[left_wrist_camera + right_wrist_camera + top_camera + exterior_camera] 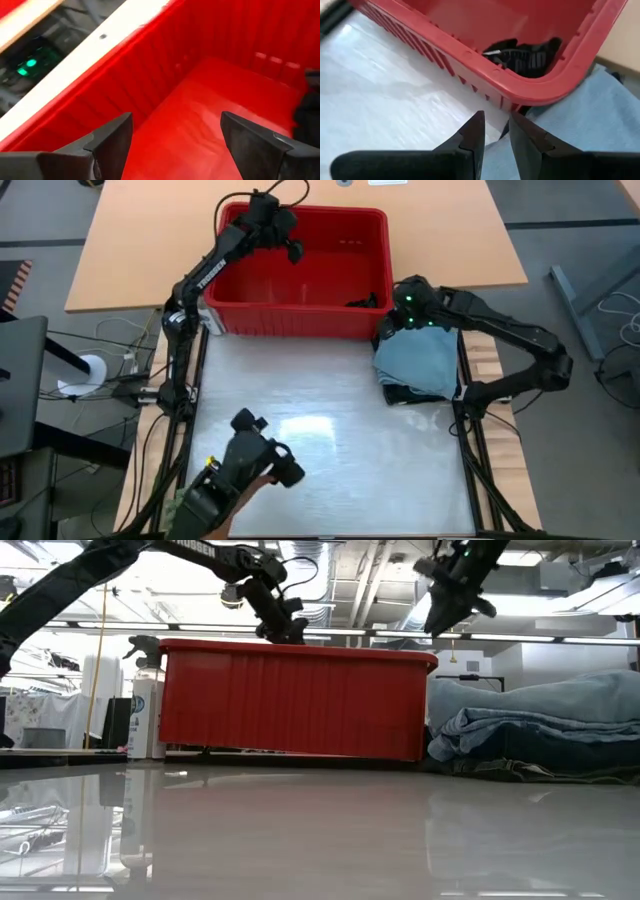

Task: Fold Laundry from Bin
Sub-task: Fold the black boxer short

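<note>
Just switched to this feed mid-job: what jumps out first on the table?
The red bin at the table's far edge dominates, nearly empty, with one dark garment in its corner nearest the right arm. The left gripper hangs open above the bin's bare floor. Beside the bin, a stack of folded laundry sits under the right gripper, whose fingers stand slightly apart, holding nothing.

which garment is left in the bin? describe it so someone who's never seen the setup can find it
Start at the red bin at the far edge of the white table. Look in its corner nearest the stack of folded blue laundry, under the right gripper. The dark garment is crumpled there: the only black cloth on the otherwise bare red floor, unlike the pale blue folded pieces outside.
</note>
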`<state>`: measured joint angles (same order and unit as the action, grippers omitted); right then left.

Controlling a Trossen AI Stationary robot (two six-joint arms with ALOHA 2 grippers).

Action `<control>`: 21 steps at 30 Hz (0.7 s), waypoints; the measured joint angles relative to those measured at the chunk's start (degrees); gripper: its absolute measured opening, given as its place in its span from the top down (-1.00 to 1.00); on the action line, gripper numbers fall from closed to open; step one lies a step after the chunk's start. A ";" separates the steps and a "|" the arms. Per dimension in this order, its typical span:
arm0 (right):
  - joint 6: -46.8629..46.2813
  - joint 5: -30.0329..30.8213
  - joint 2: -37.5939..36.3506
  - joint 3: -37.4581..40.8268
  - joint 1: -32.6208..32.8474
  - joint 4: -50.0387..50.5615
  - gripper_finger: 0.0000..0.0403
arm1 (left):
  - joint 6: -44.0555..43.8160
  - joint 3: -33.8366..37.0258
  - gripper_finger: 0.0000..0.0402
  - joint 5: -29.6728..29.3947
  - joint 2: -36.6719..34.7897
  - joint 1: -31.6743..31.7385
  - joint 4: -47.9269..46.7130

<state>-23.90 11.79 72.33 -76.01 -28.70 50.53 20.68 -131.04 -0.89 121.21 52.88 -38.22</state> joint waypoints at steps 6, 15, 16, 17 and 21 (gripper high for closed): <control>-2.61 0.00 4.83 0.00 -2.08 0.43 0.44 | -10.37 0.02 -0.41 2.50 1.98 3.79 1.13; -6.73 -4.65 10.48 0.00 -6.16 -0.26 0.44 | -10.99 0.13 -0.36 5.46 8.49 4.71 2.55; -6.80 -4.94 10.95 0.07 -6.63 -0.29 0.44 | -10.46 0.17 -0.36 5.68 9.20 4.56 2.70; -7.15 -4.79 11.24 0.11 -7.29 -0.14 0.44 | -9.97 0.17 -0.36 6.06 9.67 4.41 2.94; -8.97 -5.82 11.36 0.11 -9.87 0.12 0.44 | -12.06 0.04 -0.36 13.10 11.65 4.04 3.12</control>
<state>-32.87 5.97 83.68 -75.90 -38.56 50.65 8.61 -131.00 12.20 132.86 56.92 -35.09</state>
